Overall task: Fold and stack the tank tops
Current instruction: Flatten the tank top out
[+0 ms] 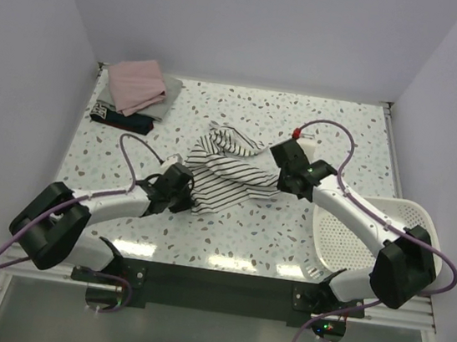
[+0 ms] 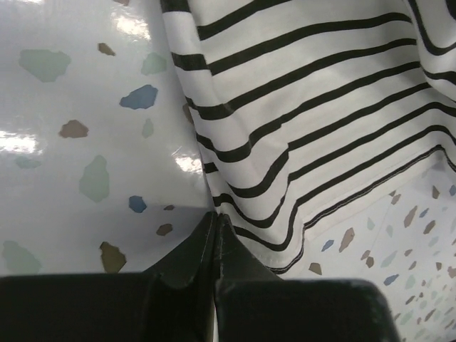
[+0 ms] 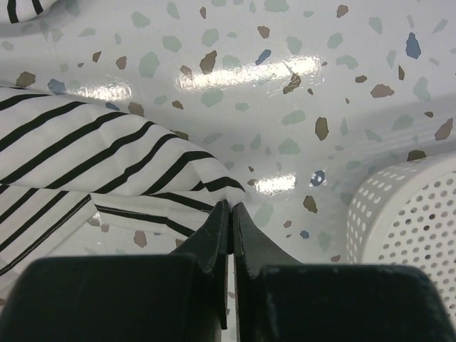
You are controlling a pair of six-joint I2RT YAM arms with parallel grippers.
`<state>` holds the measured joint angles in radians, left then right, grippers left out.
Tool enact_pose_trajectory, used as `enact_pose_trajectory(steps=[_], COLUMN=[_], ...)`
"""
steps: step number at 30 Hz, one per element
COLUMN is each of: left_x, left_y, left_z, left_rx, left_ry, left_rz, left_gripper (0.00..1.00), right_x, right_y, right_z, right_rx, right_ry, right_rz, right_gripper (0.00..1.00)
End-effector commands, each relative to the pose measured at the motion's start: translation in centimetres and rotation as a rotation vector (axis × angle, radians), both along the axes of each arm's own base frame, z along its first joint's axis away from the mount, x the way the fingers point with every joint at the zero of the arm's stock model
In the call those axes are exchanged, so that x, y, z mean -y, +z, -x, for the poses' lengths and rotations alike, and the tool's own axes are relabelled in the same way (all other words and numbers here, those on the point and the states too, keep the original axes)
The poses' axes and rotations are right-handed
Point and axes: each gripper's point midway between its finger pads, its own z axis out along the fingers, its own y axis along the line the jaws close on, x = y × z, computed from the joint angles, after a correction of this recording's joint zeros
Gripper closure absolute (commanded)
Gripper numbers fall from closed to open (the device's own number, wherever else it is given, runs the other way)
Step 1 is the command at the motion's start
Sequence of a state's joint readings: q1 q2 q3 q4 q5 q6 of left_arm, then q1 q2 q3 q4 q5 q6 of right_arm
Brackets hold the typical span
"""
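Top external: striped top on table, soft, rumpled, ends hidden under both wrists. Wrist views: left gripper and right gripper each pinched shut on its hem; cloth cut off by frame.

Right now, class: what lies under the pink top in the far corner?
A grey-green top shows beneath the pink top, a dark top lowest; their middles are covered.

Bright even overhead light; glare patches on glossy table; soft shadows; focus sharp
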<state>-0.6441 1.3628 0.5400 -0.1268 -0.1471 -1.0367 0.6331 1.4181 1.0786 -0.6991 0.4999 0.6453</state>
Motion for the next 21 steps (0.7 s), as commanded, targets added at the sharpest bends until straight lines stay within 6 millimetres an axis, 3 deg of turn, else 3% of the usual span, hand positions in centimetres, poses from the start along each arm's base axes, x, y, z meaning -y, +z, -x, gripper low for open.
enact_pose_trajectory(steps=[1, 3, 4, 6, 7, 9, 10, 12, 13, 14, 15, 16, 17, 18, 20, 21], left_x=[-3.0, -3.4, -3.4, -4.6, -5.2, -5.9, -6.1, -6.9, -7.1, -7.3, -7.4, -7.8, -8.1, -8.5, -9.0, -9.5], left_y=[-0.2, 2.2, 5.4, 8.0, 11.1, 14.2, 17.6, 20.5, 23.8, 25.6, 29.4, 31.3, 33.2, 37.1, 40.6, 43.6], left_z=[1.5, 0.7, -0.8, -1.3, -2.0, -2.5, -3.1, -3.1, -3.3, -3.4, -3.5, -3.2, -3.1, -2.8, -2.3, -1.9], left_rx=[-0.034, 0.022, 0.108, 0.149, 0.212, 0.277, 0.349, 0.395, 0.462, 0.500, 0.574, 0.609, 0.648, 0.730, 0.807, 0.870], left_ry=[-0.018, -0.023, 0.005, 0.021, 0.048, 0.055, 0.075, 0.071, 0.075, 0.077, 0.094, 0.099, 0.112, 0.138, 0.152, 0.170], left_rz=[-0.157, -0.172, -0.151, -0.170, -0.153, -0.150, -0.124, -0.139, -0.125, -0.116, -0.084, -0.079, -0.065, -0.024, 0.003, 0.035], left_gripper=[1.00, 1.00, 1.00, 1.00, 1.00, 1.00, 1.00, 1.00, 1.00, 1.00, 1.00, 1.00, 1.00, 1.00, 1.00, 1.00], right_x=[-0.6, -0.8, -1.1, -1.3, -1.6, -1.8, -1.8, -2.1, -2.1, -2.3, -2.2, -1.9, -1.7, -1.4, -0.5, -0.3], right_y=[2.9, 4.6, 5.2, 7.3, 8.9, 10.6, 12.0, 15.0, 17.6, 19.0, 20.6, 23.9, 25.7, 28.5, 32.6, 34.4], right_z=[-0.9, -1.3, -1.4, -1.8, -1.9, -1.8, -1.7, -1.5, -1.1, -0.7, -0.4, 0.3, 0.8, 1.3, 2.8, 3.5], right_rx=[0.075, 0.105, 0.108, 0.140, 0.169, 0.189, 0.217, 0.271, 0.325, 0.352, 0.387, 0.461, 0.503, 0.568, 0.673, 0.715], right_ry=[0.012, 0.021, 0.033, 0.045, 0.059, 0.071, 0.077, 0.100, 0.113, 0.129, 0.137, 0.150, 0.159, 0.171, 0.189, 0.205], right_rz=[-0.071, -0.104, -0.129, -0.169, -0.207, -0.238, -0.263, -0.315, -0.353, -0.384, -0.408, -0.453, -0.480, -0.514, -0.565, -0.587], right_gripper=[1.00, 1.00, 1.00, 1.00, 1.00, 1.00, 1.00, 1.00, 1.00, 1.00, 1.00, 1.00, 1.00, 1.00, 1.00, 1.00])
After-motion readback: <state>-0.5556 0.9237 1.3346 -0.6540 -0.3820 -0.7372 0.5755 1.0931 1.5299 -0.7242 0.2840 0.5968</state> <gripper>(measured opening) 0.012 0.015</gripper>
